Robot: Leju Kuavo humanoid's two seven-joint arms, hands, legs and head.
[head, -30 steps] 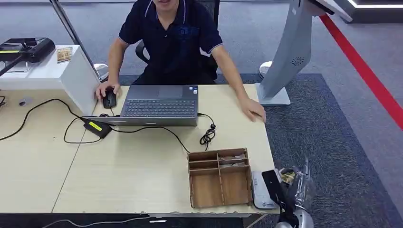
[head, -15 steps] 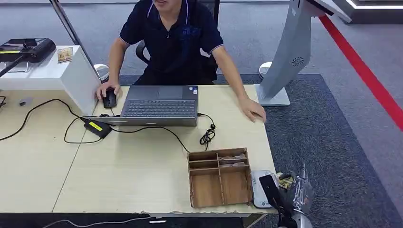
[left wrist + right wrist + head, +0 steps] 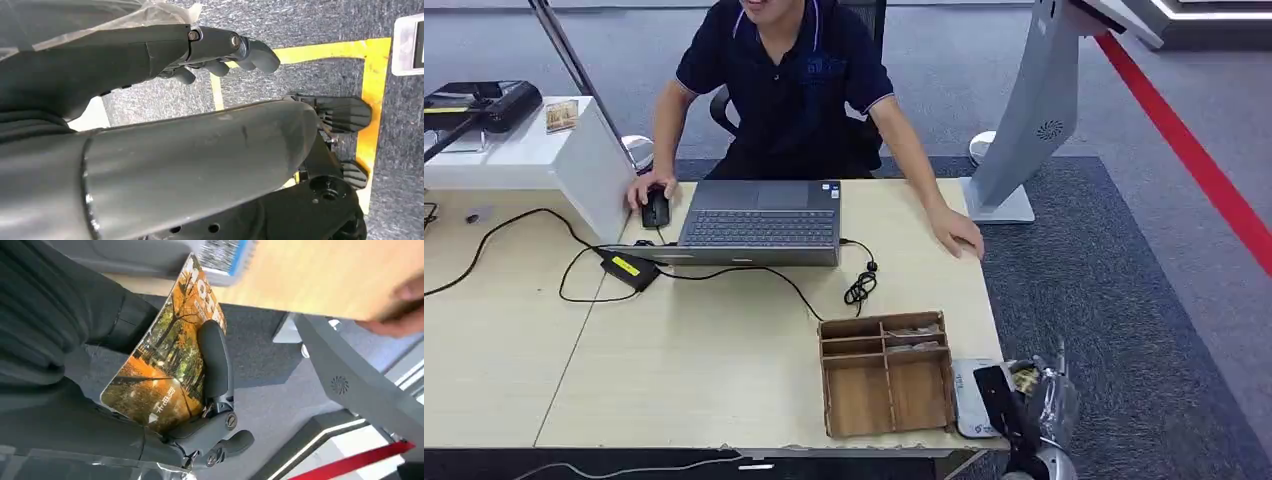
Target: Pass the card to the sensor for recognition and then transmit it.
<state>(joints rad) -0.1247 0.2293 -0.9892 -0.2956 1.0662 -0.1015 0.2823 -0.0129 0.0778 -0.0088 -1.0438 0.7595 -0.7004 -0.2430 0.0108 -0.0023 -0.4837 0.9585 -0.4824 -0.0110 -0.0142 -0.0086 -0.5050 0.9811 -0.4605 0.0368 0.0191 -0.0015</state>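
Small white Chinese characters cross the autumn-tree card [image 3: 165, 360] pinched in the right hand [image 3: 210, 405], too blurred to read.

Table [image 3: 724, 370]: pale wood-grain laminate, matt, smooth; organiser box [image 3: 886, 375]: thin brown plywood, unfinished, darker cut edges; sensor [image 3: 969, 400]: white plastic, slight sheen; card [image 3: 165, 355]: glossy printed surface, autumn-tree picture, catching light; right hand [image 3: 210, 390]: dark matt plastic, metal screws at the joints, clear crinkled film over the wrist; left hand [image 3: 220, 50]: same dark matt plastic; laptop [image 3: 759, 222]: grey matt metal look; floor [image 3: 1124, 300]: rough grey carpet.
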